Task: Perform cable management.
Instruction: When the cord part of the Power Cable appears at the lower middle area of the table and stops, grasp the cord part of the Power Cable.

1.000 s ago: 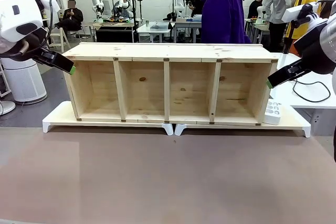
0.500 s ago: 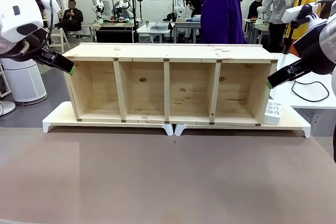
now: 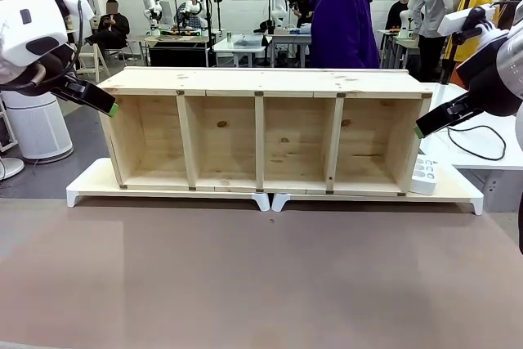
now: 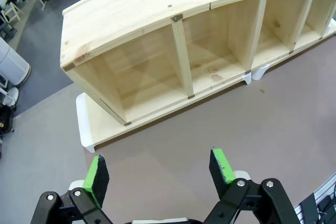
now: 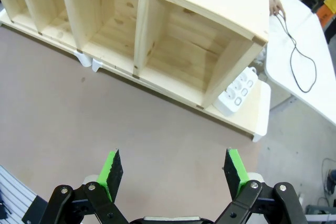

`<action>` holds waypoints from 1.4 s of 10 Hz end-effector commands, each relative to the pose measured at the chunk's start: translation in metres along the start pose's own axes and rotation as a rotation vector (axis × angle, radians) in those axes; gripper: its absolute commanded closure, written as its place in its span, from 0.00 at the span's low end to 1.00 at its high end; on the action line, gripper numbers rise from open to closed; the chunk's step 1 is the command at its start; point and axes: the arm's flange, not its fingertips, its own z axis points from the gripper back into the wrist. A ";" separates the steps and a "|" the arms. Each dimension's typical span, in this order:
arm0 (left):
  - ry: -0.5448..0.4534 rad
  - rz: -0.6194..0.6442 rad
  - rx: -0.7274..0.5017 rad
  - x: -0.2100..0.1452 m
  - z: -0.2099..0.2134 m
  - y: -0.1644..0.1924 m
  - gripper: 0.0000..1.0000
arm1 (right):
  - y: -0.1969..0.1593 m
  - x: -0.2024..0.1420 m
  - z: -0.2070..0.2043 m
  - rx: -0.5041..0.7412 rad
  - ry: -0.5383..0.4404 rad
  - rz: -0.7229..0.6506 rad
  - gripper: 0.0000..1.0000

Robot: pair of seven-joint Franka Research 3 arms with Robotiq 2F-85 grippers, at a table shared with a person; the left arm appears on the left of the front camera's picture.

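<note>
The thin black cable (image 5: pixel 298 59) lies in loose curves on the white side table (image 5: pixel 315 85), and shows as a loop (image 3: pixel 474 143) at the right of the front view. A person's hand (image 5: pixel 276 8) rests at its far end. The small white power strip (image 5: pixel 237 92) leans against the right end of the wooden shelf; it shows again as the power strip (image 3: pixel 424 176). My right gripper (image 5: pixel 173 167) hangs open above the brown table, empty. My left gripper (image 4: pixel 159 169) is open and empty too, above the shelf's left end.
A wooden shelf (image 3: pixel 261 81) with several open compartments stands on two white low platforms (image 3: pixel 90 181) across the table's far side. A person in a purple hoodie (image 3: pixel 343 18) stands behind it. The brown tabletop (image 3: pixel 261 275) stretches in front.
The person behind the shelf has shifted slightly to the left, and the cable loop on the side table has moved a little. Both arms hold still.
</note>
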 end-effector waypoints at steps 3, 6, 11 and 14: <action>-0.014 -0.015 0.003 0.002 -0.002 0.000 0.00 | -0.001 0.000 0.000 0.001 -0.004 0.005 0.00; -0.014 -0.015 0.003 0.002 -0.002 0.000 0.00 | -0.001 0.000 0.000 0.001 -0.004 0.005 0.00; -0.014 -0.015 0.003 0.002 -0.002 0.000 0.00 | -0.001 0.000 0.000 0.001 -0.004 0.005 0.00; -0.014 -0.015 0.003 0.002 -0.002 0.000 0.00 | -0.001 0.000 0.000 0.001 -0.004 0.005 0.00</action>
